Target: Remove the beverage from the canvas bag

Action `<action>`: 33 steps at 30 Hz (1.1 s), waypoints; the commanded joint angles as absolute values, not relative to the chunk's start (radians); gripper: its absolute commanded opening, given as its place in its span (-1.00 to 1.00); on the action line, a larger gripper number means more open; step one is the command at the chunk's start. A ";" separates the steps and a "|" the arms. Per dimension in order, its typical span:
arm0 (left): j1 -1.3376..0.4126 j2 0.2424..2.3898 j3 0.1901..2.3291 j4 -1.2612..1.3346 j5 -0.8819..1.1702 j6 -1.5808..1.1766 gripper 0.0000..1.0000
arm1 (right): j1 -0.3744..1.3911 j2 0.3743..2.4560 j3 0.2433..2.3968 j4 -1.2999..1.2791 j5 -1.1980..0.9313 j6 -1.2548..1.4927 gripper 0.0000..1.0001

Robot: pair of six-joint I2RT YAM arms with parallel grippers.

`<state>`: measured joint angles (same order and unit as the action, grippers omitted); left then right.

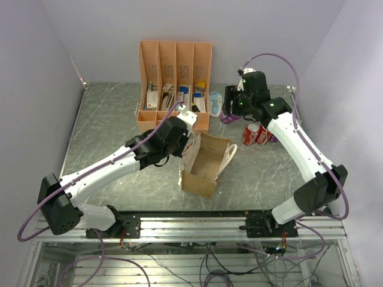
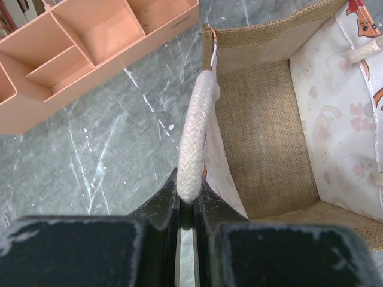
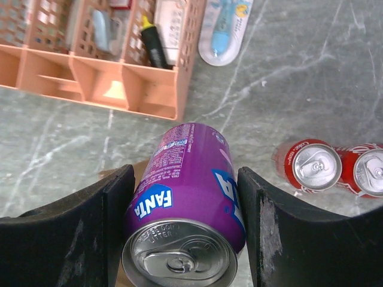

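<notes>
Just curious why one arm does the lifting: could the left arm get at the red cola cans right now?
Probably not. The left gripper is clamped on the rope handle of the canvas bag, and the red cola cans stand beyond the bag, near the right gripper, which grips the purple Fanta can.

Open canvas bag [image 1: 197, 183] mouth (organizer [image 1: 175, 60] behind)

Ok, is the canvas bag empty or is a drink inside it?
Looks empty: the canvas bag shows bare woven floor; the purple Fanta can is in the right tool.
</notes>
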<state>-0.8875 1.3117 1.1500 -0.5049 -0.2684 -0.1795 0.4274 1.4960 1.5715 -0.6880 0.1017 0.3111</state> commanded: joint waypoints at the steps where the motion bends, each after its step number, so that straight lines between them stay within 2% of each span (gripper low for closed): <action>1: -0.892 1.324 1.157 -0.486 -0.280 -0.173 -0.86 | 0.420 1.554 1.587 -0.652 0.169 0.244 -1.00; 17: -0.894 1.336 1.162 -0.493 -0.281 -0.173 -0.86 | 0.371 1.891 1.644 -0.736 0.146 0.195 -1.00; 33: -0.894 1.340 1.163 -0.494 -0.281 -0.173 -0.73 | 0.322 1.944 1.627 -0.746 0.128 0.198 -0.96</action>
<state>-0.8875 1.3285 1.1500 -0.5056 -0.2707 -0.1791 0.3313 1.9568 1.5932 -0.7624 0.1390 0.2047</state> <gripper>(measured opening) 0.150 0.653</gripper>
